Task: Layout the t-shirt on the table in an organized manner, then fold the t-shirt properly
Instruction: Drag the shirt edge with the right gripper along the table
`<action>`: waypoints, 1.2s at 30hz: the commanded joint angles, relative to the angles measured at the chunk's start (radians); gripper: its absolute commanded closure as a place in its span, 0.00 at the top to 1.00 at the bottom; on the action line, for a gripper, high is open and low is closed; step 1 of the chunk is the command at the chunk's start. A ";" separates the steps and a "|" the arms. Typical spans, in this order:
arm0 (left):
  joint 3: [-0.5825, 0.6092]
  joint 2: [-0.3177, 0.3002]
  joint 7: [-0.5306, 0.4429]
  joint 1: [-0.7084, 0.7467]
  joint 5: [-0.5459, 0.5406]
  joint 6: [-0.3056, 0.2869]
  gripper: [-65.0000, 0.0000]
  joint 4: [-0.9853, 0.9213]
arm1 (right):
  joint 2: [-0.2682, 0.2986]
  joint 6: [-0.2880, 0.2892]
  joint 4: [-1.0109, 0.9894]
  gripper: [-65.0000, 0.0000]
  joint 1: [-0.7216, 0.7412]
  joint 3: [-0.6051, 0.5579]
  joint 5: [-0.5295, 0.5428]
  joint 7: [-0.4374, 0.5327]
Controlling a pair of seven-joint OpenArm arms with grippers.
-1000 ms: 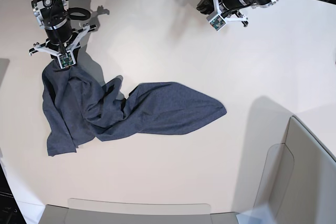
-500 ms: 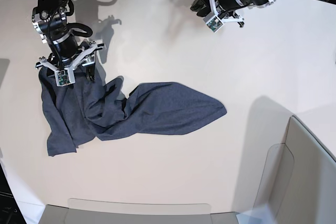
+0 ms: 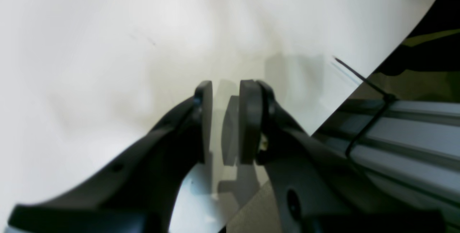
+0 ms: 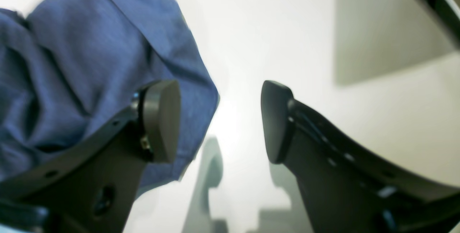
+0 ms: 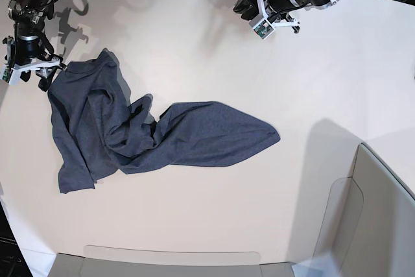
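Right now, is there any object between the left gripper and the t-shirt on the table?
Nothing visible. Between the left gripper and the t-shirt lies only bare table. The bin wall stands off to the side, out of that path.

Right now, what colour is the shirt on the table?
The shirt is a dark heathered navy blue, plain in pattern. The base view shows it best.
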 commanded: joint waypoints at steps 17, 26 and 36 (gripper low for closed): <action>-0.001 -0.002 -0.013 0.013 -0.012 -0.002 0.21 0.014 | 0.005 0.005 -0.375 0.54 0.210 0.062 0.020 0.022; -0.001 -0.002 -0.013 0.013 -0.012 -0.002 0.21 0.014 | 0.010 0.007 -0.519 0.54 0.208 0.008 0.172 0.020; -0.001 -0.002 -0.013 0.008 -0.012 -0.002 0.21 0.014 | -0.007 0.007 -0.516 0.51 0.202 -0.110 0.174 0.019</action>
